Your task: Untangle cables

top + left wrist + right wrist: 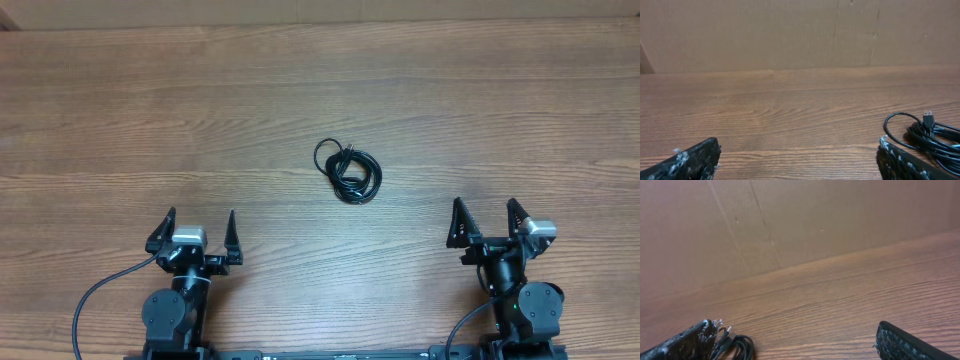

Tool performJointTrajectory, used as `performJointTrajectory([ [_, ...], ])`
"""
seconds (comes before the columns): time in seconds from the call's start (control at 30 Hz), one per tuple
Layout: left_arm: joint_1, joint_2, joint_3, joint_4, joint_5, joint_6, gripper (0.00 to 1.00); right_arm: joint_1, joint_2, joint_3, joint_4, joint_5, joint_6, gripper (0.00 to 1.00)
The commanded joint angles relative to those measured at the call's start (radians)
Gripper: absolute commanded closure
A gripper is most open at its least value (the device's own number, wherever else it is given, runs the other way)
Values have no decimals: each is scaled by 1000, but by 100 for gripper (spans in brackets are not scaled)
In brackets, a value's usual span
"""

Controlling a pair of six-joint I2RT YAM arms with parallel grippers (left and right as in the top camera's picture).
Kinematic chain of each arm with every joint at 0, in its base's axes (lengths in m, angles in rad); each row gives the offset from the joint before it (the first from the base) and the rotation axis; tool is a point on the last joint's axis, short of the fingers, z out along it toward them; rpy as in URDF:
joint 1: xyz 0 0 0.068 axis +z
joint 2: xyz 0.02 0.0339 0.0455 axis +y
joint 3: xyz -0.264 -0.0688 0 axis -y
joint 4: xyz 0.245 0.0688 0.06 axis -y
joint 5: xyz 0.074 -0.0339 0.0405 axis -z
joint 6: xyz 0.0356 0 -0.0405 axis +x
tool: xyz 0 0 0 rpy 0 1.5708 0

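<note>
Wooden table (pixel 150 100), brown with long grain lines, lies under both my arms. The cables (pixel 348 172) rest near its middle as one small black bundle. Thin loops lie over each other, and one loop stands out on the far left side of the bundle. I cannot tell how many cords are in it.

My left gripper (pixel 200 215) is at the near left part of the table. Its two fingers are spread as wide as they go, and nothing is between them. My right gripper (pixel 486 205) is at the near right part, spread just as wide and also holding nothing. Both point toward the far side. The bundle lies farther away than both of them, about midway between them, well apart from each.

From my left wrist I see the cables (pixel 930 136) at the right edge, just beyond my right finger, with a small silver plug (pixel 928 117) raised above the loops. From my right wrist the cables (pixel 732 342) are at the lower left, partly hidden behind my left finger. A plain brown wall (pixel 790 35) stands behind the far edge of the table.
</note>
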Motion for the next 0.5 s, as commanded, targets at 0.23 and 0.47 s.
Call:
performJointTrajectory([
  [0.23,11,-8,-4,0,8,19,0,2,-9,-10,6,-1,0,0],
  [0.47,11,-8,-4,1,16,18,0,2,-9,-10,6,-24,10,0],
])
